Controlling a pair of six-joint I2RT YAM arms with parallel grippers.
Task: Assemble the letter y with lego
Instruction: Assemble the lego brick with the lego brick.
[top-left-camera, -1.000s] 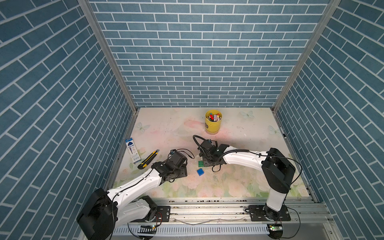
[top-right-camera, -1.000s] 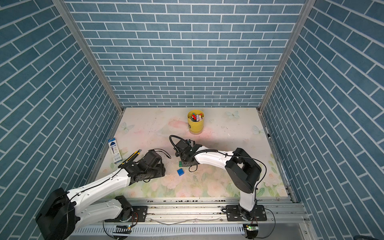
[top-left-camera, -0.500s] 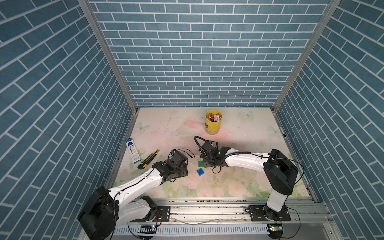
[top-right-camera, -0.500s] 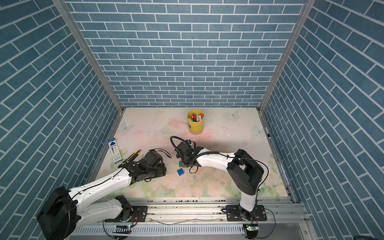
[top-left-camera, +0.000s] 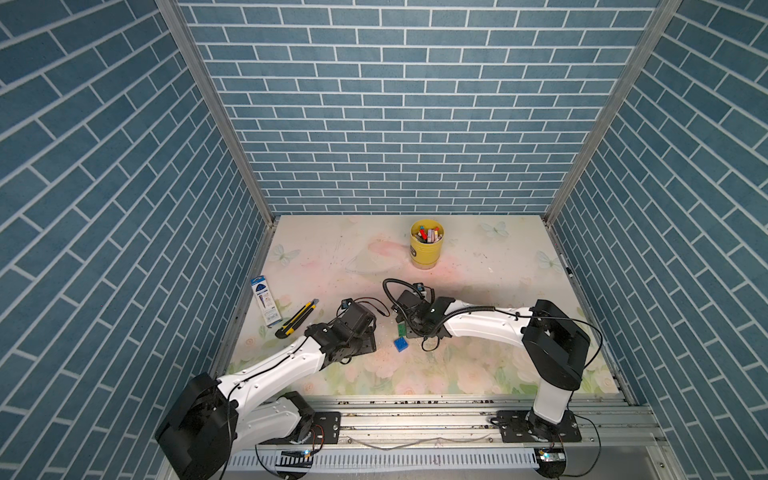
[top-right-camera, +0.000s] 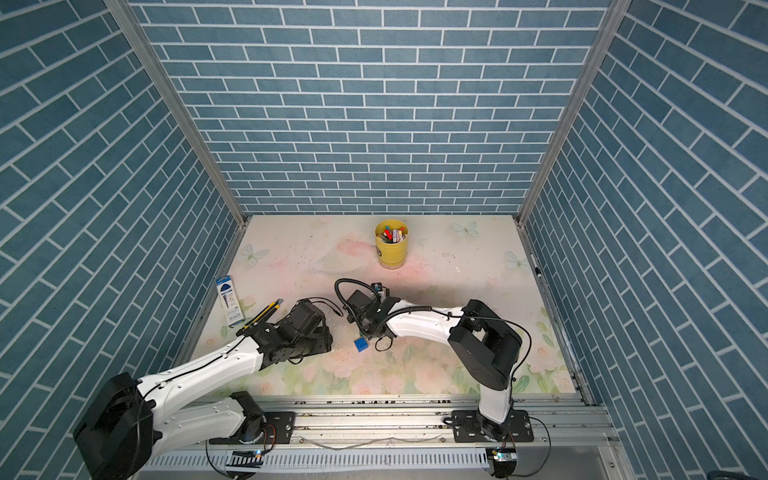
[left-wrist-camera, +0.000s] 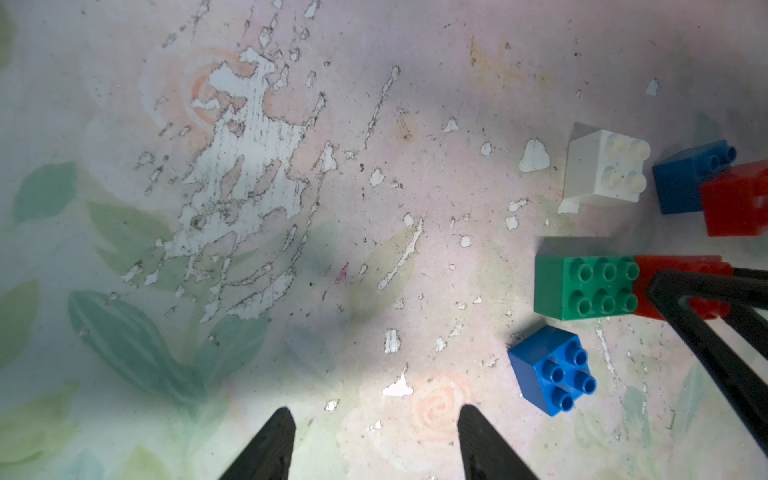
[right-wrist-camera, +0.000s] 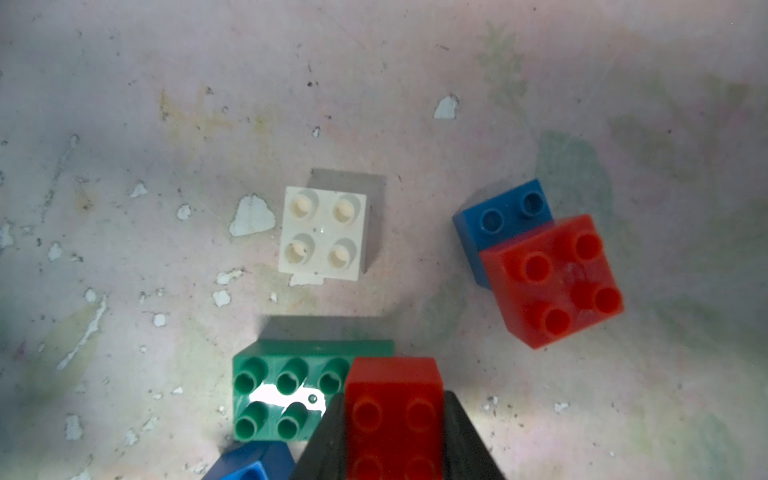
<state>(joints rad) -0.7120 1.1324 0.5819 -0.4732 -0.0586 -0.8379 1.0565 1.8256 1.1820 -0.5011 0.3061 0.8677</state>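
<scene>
My right tool (right-wrist-camera: 395, 399) was clamped on a red brick (right-wrist-camera: 395, 411), one finger flat against each of its sides. That brick sat over one end of the long green brick (right-wrist-camera: 286, 390), covering the studs there. I could not tell whether it was pressed fully home.

Taking twelve o'clock as the back wall in the top views, the green brick lay flat near the middle of the worktop (top-left-camera: 478, 257). A loose blue brick (top-left-camera: 401, 344) lay studs up just beside it at six o'clock. The white brick (right-wrist-camera: 324, 232) stood alone, studs up, near the green brick's long side and apart from it. Past the white one, a second red brick (right-wrist-camera: 552, 278) sat over half of the other blue brick (right-wrist-camera: 498, 220), leaving two blue studs bare. So the lego lay in separate groups, not joined into a Y.

My left tool (left-wrist-camera: 376, 411) hung open with nothing between its fingers, over bare worktop at nine o'clock of the loose blue brick. Farther out, toward ten o'clock, lay a yellow-and-black utility knife (top-left-camera: 297, 318) and then a blue-and-white packet (top-left-camera: 266, 300). A yellow cup (top-left-camera: 427, 249) of coloured sticks stood at twelve o'clock, near the back wall.
</scene>
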